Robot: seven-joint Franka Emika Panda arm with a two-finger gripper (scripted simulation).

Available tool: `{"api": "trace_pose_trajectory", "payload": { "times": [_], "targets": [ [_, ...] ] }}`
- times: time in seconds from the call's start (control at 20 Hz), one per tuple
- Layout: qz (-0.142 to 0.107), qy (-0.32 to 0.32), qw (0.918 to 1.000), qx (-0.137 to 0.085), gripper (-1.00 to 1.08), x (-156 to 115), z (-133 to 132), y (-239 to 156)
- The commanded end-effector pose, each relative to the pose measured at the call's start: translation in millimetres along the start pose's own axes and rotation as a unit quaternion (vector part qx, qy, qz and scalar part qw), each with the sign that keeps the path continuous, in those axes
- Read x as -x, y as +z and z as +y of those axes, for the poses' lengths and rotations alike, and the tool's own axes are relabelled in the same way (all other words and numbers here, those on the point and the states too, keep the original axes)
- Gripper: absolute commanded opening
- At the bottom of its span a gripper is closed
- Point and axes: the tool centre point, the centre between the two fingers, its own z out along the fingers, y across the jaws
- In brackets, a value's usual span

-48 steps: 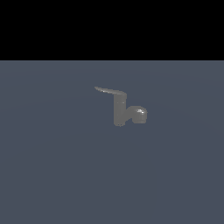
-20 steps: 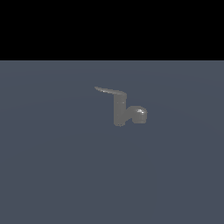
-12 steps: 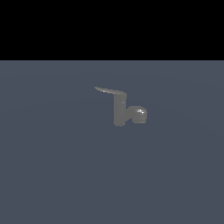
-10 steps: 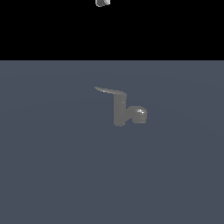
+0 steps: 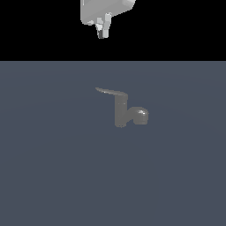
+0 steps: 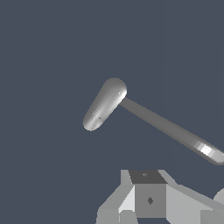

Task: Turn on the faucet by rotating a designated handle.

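The faucet [image 5: 120, 113] stands upright on the flat grey floor, its bulbous spout [image 5: 140, 115] toward the exterior view's right. The handle [image 5: 110, 92] is a thin flat lever reaching from the body's top toward the exterior view's left. My gripper [image 5: 103, 31] hangs high above the faucet at the frame's top, its fingers close together and holding nothing. In the wrist view the spout [image 6: 101, 109] and the long handle [image 6: 168, 127] lie far below my gripper [image 6: 149, 199], well apart from it.
A plain blue-grey floor [image 5: 53, 176] surrounds the faucet, with black background behind it. No other objects show.
My gripper has come down into the top of the exterior view; half a second ago only its tip showed. The faucet and handle have not moved.
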Motion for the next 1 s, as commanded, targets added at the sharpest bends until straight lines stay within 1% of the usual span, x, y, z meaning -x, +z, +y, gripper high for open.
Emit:
{"api": "trace_pose_trajectory", "payload": {
  "times": [0.0, 0.2, 0.4, 0.7, 0.95],
  "targets": [
    [0.001, 0.032, 0.9995, -0.001, -1.0, -8.1, -13.4, 15.1],
    [0.003, 0.081, 0.9967, -0.002, -1.0, -20.2, -33.4, 40.8],
    [0.005, 0.13, 0.9914, -0.003, -1.0, -31.2, -52.1, 68.5],
    [0.008, 0.202, 0.9793, -0.005, -1.0, -45.3, -77.2, 112.9],
    [0.011, 0.249, 0.9684, -0.006, -1.0, -53.3, -91.9, 144.4]
  ]
}}
